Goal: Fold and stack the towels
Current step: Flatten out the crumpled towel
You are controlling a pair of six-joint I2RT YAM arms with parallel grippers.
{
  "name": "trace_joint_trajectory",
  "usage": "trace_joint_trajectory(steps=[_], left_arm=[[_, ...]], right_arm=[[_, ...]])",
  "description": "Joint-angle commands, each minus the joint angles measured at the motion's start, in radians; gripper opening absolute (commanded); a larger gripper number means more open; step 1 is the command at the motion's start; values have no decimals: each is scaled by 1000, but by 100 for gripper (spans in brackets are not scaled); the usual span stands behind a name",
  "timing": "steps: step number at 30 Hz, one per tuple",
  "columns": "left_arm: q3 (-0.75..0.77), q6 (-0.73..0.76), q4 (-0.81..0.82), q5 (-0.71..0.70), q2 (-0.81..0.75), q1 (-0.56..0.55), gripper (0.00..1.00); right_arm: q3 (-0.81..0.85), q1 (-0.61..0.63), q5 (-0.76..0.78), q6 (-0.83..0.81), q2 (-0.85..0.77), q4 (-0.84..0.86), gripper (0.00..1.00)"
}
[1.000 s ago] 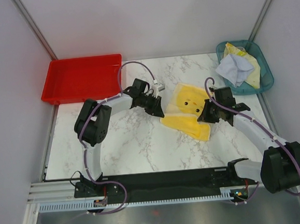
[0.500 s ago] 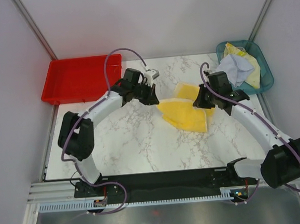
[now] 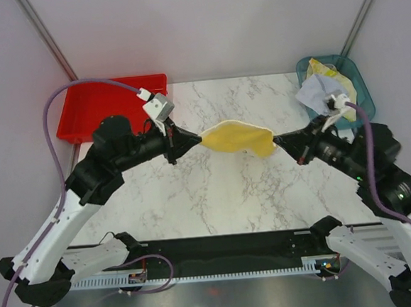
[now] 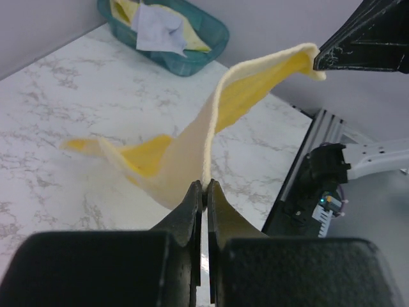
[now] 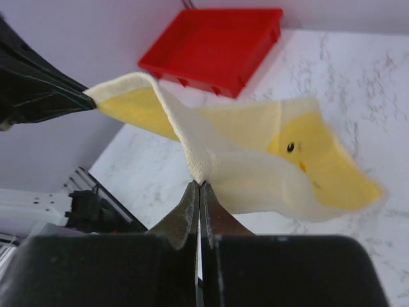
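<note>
A cream-yellow towel point(image 3: 236, 137) hung in the air above the middle of a white marble-patterned table point(image 3: 195, 197), stretched between two black robot grippers. The left gripper point(image 3: 190, 139) was pinched tight on the towel's left edge, its jaws closed on the fabric. The right gripper point(image 3: 281, 142) was clamped just as tightly on the right edge. The cloth sagged and curled between them, pale on one side and brighter yellow on the other. The right wrist view showed a small dark dot and an orange mark on the yellow side. At the far right corner a teal basket point(image 3: 365, 116) held more towels in a loose heap: a pale lavender-blue one point(image 3: 314, 91) on top of a yellow one point(image 3: 344, 93). A red tray point(image 3: 109, 108) sat at the far left corner.
</note>
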Motion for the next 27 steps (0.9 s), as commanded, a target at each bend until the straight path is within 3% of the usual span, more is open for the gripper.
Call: trace_joint_trajectory(steps=[1, 7, 10, 14, 16, 22, 27], left_arm=[[-47, -112, -59, -33, -56, -59, 2], [51, -143, -62, -56, -66, -97, 2], [165, -119, -102, -143, -17, -97, 2], [326, -46, -185, -438, 121, -94, 2], [349, -29, -197, -488, 198, -53, 2], [334, -49, -153, -277, 429, 174, 2], [369, -28, -32, -195, 637, 286, 2]], right_arm=[[52, 0, -121, 44, -106, 65, 0], [201, 0, -90, 32, -25, 75, 0], [262, 0, -21, 19, 41, 78, 0], [313, 2, 92, -41, 154, 82, 0], [298, 2, 169, -63, 200, 82, 0], [133, -21, 237, -168, 382, 247, 0], [161, -139, 108, -222, 633, 400, 0]])
